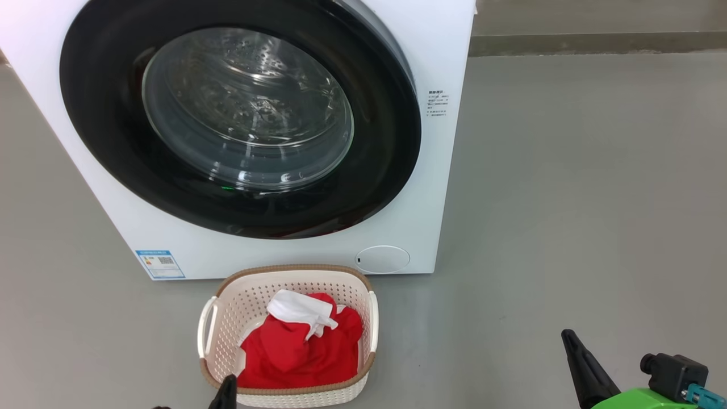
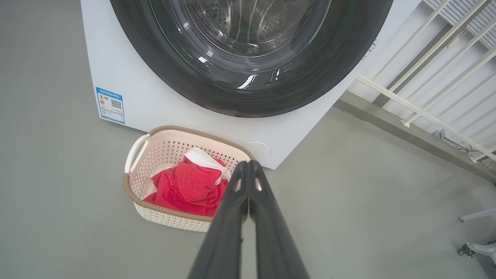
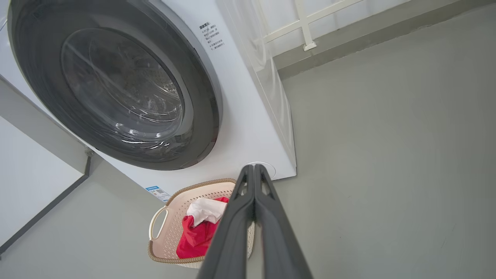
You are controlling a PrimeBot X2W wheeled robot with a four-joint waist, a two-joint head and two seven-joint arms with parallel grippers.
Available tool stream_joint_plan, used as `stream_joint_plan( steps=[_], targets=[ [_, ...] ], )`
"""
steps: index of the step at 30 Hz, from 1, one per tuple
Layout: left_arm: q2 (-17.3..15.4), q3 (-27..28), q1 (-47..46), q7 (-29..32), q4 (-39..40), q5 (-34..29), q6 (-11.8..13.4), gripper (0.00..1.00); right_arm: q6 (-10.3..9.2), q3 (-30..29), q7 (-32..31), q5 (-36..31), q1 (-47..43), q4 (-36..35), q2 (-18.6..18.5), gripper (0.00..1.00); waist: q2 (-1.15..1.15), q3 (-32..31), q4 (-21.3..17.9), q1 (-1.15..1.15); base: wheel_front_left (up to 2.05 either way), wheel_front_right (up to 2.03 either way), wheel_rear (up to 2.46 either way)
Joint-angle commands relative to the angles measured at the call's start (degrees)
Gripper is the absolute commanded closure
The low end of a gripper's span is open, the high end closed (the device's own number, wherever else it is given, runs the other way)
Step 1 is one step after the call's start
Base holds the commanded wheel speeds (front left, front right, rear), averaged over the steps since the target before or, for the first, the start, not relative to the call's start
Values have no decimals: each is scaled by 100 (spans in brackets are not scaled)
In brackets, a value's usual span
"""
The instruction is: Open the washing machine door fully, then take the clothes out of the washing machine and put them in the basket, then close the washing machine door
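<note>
Left hand (image 2: 248, 163), right hand (image 3: 254, 166) closed, one basket (image 1: 287, 267)

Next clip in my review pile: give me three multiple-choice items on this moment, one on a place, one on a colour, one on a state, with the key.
1. Where do the clothes lie?
A) in the drum
B) in the basket
C) on the floor

2. What colour is the label low on the front of the washing machine?
A) blue
B) yellow
C) green

3. How does the washing machine door stand?
A) wide open
B) half open
C) shut

Key: 1 B, the red fabric sits inside the perforated walls. 2 A, its border and header are blue. 3 C, the black rim lies flat against the white front.
</note>
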State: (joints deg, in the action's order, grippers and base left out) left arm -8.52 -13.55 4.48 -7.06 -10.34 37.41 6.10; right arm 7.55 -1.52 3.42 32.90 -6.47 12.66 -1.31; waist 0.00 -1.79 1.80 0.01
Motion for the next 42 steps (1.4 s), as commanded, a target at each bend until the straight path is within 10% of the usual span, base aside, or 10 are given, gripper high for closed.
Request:
stream_joint_plan(
  steps=[1, 42],
  targets=[
    [-37, 152, -241, 33, 98, 182, -69, 100, -2, -26, -32, 237, 282, -122, -85, 100, 0, 4, -3, -1, 0, 0, 0],
    [174, 889, -592, 551, -97, 2542, -630, 100, -4, -190, -415, 2746, 705, -12, -147, 100, 0, 88, -80, -1, 0, 0, 0]
  ],
)
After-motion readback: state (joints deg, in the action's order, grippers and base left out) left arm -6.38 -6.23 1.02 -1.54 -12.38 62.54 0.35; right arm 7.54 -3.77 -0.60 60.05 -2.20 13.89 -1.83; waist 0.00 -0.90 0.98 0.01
